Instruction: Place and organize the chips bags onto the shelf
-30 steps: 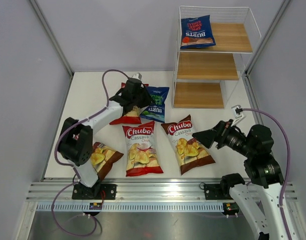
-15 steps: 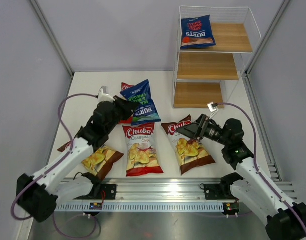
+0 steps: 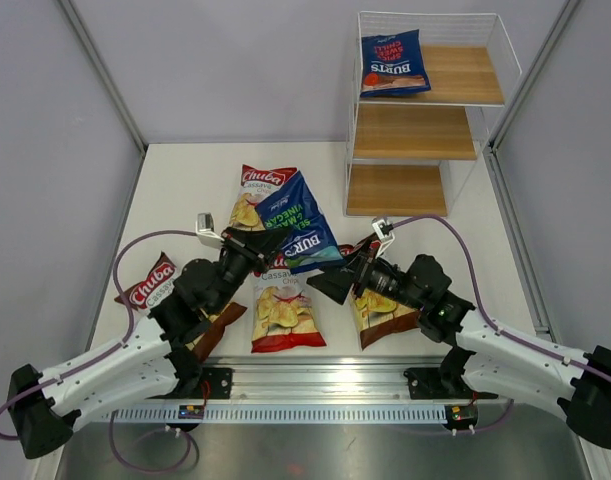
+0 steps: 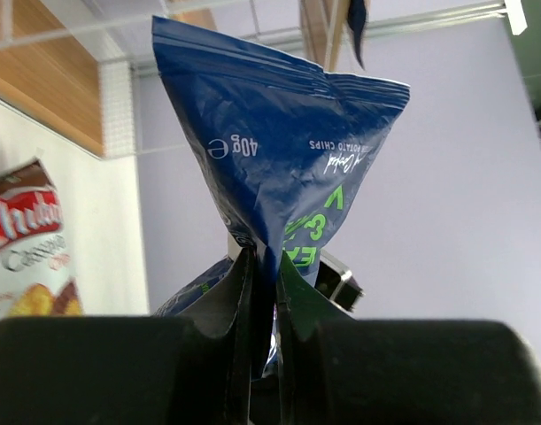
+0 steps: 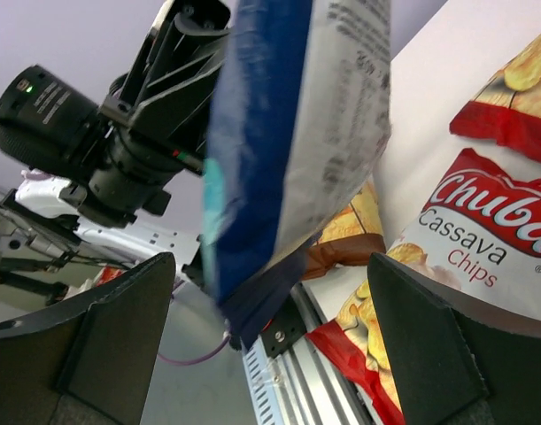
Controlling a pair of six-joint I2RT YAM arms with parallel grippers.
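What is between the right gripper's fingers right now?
The dark-blue Burts bag, pinched by the left gripper, hangs between the right gripper's open fingers, clear of both. The right wrist view shows it.

The shelf (image 3: 425, 120) opens toward the arms, its top tier's left half taken by a Burts bag (image 3: 393, 63). Off its front left corner the held blue bag (image 3: 295, 225), left gripper (image 3: 257, 242) and right gripper (image 3: 337, 272) crowd together; the tabletop (image 3: 485, 235) before its right front lies bare.
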